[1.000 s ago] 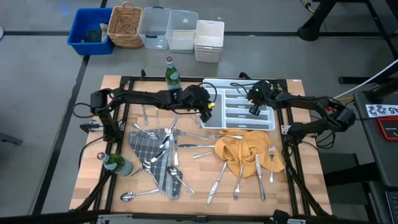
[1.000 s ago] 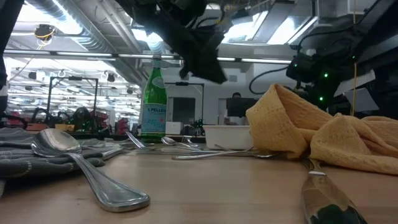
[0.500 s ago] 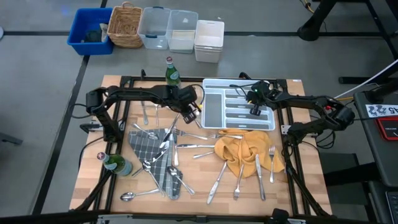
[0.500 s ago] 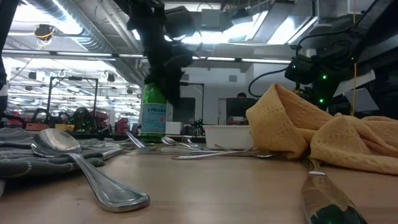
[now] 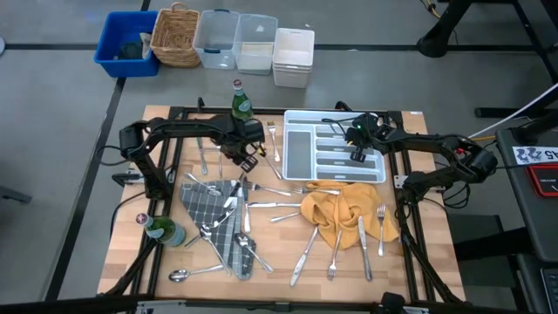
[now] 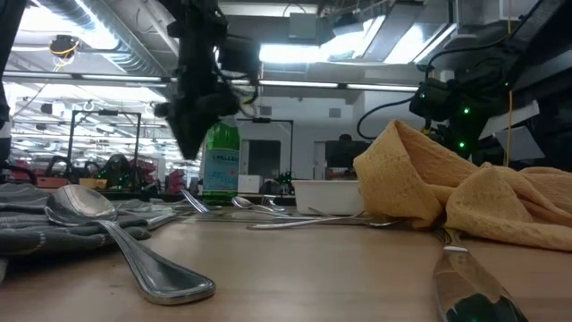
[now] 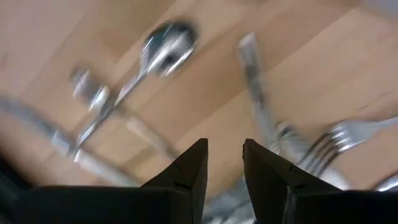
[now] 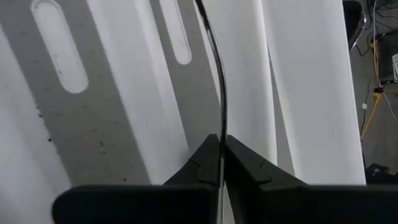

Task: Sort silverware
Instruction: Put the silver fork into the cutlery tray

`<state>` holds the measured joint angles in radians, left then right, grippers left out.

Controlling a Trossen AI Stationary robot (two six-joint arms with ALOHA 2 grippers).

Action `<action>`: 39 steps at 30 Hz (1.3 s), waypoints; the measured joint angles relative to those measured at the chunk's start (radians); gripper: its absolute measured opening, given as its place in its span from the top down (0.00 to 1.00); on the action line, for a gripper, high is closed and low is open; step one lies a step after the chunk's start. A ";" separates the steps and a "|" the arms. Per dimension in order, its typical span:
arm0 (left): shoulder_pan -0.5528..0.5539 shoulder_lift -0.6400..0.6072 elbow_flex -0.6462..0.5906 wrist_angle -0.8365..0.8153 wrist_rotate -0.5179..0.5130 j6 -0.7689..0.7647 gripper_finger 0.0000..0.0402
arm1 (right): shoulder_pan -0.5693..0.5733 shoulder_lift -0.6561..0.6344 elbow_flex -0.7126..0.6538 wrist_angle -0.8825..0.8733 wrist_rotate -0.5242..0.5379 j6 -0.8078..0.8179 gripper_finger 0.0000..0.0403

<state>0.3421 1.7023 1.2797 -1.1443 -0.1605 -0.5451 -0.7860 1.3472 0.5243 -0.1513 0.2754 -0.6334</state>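
Silverware lies scattered on the wooden table: spoons and forks on and around a grey checked cloth [image 5: 214, 214], and knives and forks by a yellow cloth [image 5: 344, 214]. No pieces lie in the white compartmented tray [image 5: 301, 153]. My left gripper [image 5: 248, 157] hangs open and empty over the table just left of the tray. Its wrist view [image 7: 224, 152] shows a spoon [image 7: 163, 50] and forks [image 7: 339, 140] below. My right gripper [image 5: 357, 154] is over the tray's right part, shut on a slim metal piece [image 8: 217, 56] seen edge-on. My right gripper pinches the slim silver piece [image 8: 221, 121] between its two fingers, coming from above. The piece runs out ahead of the fingertips, over the tray's compartments. Which kind of piece it is, and whether its far end touches the tray, I cannot tell.
One green bottle [image 5: 241, 103] stands at the table's far edge and another [image 5: 162, 231] at its left near side. A fork [image 5: 275, 141] lies beside the tray's left wall. Bins and a basket [image 5: 174, 37] stand on the floor beyond the table.
My left gripper has gone from over the tray's left part toward the table's left edge and now hangs over the bare table left of the tray.
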 joint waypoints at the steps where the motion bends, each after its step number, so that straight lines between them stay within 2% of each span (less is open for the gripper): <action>1: 0.005 0.000 0.000 -0.030 0.000 -0.014 0.78 | 0.000 0.000 0.000 0.000 0.000 0.000 0.93; 5: 0.027 0.000 -0.002 -0.085 0.000 -0.024 0.78 | 0.000 0.000 0.000 0.001 0.005 0.009 0.84; 10: 0.080 0.000 -0.055 -0.063 0.001 -0.025 0.78 | 0.000 -0.001 0.000 0.005 0.040 0.026 0.70; 13: 0.124 0.001 -0.112 -0.022 0.045 -0.052 0.78 | 0.000 -0.001 0.000 0.006 0.047 0.027 0.66; 22: 0.215 0.001 -0.254 0.189 0.065 -0.107 0.78 | 0.000 -0.001 0.000 0.008 0.047 0.029 0.65; 39: 0.309 0.001 -0.342 0.328 0.034 -0.155 0.78 | 0.000 -0.001 0.000 0.027 0.045 0.030 0.65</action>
<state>0.6514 1.7031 0.9377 -0.8160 -0.1264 -0.6998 -0.7856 1.3464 0.5243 -0.1238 0.3206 -0.6037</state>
